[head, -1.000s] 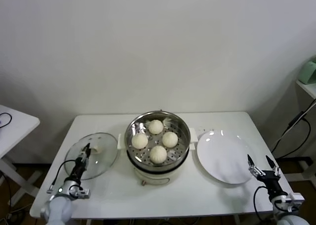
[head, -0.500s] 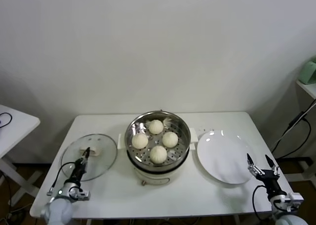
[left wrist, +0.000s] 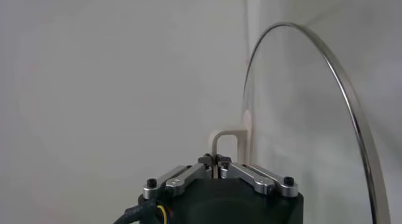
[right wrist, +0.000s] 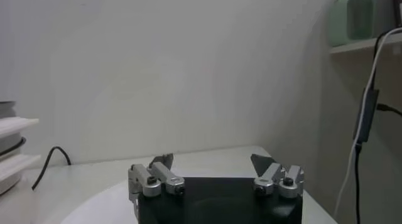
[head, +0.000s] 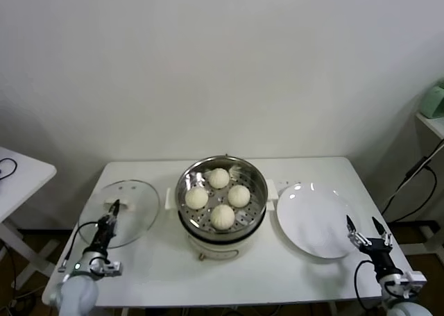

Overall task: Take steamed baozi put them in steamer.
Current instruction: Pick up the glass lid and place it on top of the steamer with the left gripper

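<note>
1. Four steamed baozi [head: 220,196] are seen lying on the perforated tray inside the steamer [head: 258,208], which stands at the middle of the white table [head: 229,274]
2. The buns are arranged in a loose diamond: one toward the wall, one toward the robot, and two between them, close together but not stacked
3. The left gripper [head: 111,214] is positioned at the table's left part, with its fingertips at the handle of the round glass lid [head: 139,198]
4. In the left wrist view its fingers are shown closed on the lid's cream handle [left wrist: 226,144], and the lid's steel rim [left wrist: 339,87] curves up beside it
5. The right gripper [head: 363,231] is held low at the table's right front corner, by the near right edge of the flat white plate [head: 312,215], and its fingers [right wrist: 162,162] are spread wide with nothing between them
6. The plate lies just beside the steamer on its right
</note>
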Controlling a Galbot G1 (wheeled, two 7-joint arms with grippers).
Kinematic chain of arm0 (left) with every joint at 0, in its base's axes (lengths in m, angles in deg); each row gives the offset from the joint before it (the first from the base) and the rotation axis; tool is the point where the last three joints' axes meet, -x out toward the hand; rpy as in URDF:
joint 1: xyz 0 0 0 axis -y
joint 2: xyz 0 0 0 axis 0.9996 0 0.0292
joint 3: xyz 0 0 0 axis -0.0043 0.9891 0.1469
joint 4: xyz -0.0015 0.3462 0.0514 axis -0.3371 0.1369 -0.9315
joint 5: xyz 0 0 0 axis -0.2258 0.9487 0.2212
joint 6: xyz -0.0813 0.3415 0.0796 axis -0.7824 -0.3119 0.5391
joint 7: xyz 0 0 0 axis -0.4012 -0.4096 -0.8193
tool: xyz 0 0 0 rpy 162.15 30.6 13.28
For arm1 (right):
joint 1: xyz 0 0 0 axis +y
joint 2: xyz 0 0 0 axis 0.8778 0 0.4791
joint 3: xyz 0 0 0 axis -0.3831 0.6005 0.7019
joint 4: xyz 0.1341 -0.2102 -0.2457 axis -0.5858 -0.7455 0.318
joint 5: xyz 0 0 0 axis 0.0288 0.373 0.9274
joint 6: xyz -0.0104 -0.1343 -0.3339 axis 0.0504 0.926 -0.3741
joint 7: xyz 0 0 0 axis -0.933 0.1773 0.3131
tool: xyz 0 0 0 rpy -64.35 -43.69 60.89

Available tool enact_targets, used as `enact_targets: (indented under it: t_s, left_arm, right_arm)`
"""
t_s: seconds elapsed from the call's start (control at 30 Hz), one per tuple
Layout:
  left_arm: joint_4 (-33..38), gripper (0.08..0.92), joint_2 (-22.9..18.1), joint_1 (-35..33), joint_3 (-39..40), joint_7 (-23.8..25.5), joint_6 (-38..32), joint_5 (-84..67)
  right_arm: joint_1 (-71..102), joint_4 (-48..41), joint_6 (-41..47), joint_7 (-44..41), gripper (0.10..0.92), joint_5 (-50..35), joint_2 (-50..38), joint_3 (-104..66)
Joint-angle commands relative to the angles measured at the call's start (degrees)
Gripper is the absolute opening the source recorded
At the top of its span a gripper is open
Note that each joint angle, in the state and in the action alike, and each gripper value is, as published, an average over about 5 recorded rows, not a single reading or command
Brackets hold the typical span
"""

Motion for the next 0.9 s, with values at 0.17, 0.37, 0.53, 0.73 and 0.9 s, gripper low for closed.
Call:
enact_targets:
  t_s: [0.17, 0.37, 0.53, 0.73, 0.9]
  left_arm:
    - [21.2, 0.127, 3.8, -4.7, 4.1, 12.7, 15.9, -10.4]
    - [27.2, 0.127, 6.5, -4.5, 7.1, 15.5, 21.3, -10.6]
    - [31.7, 0.127, 8.8, -4.5, 11.3, 17.4, 25.0, -10.3]
    - [36.8, 0.127, 11.1, -4.4, 17.7, 21.0, 29.5, -9.7]
    - [39.7, 0.127, 12.9, -3.7, 23.5, 24.3, 33.7, -8.3]
  right_arm:
    - [0.3, 0.0, -0.4, -0.4, 0.823, -0.3, -0.2, 0.1]
    - [0.3, 0.0, -0.4, -0.7, 0.823, -0.3, -0.2, 0.3]
    - [0.4, -0.1, -0.4, -0.9, 0.823, -0.2, -0.2, 0.4]
    - [0.5, -0.2, -0.4, -1.1, 0.823, -0.1, -0.1, 0.6]
    - [0.5, -0.5, -0.3, -1.2, 0.823, -0.1, -0.2, 0.6]
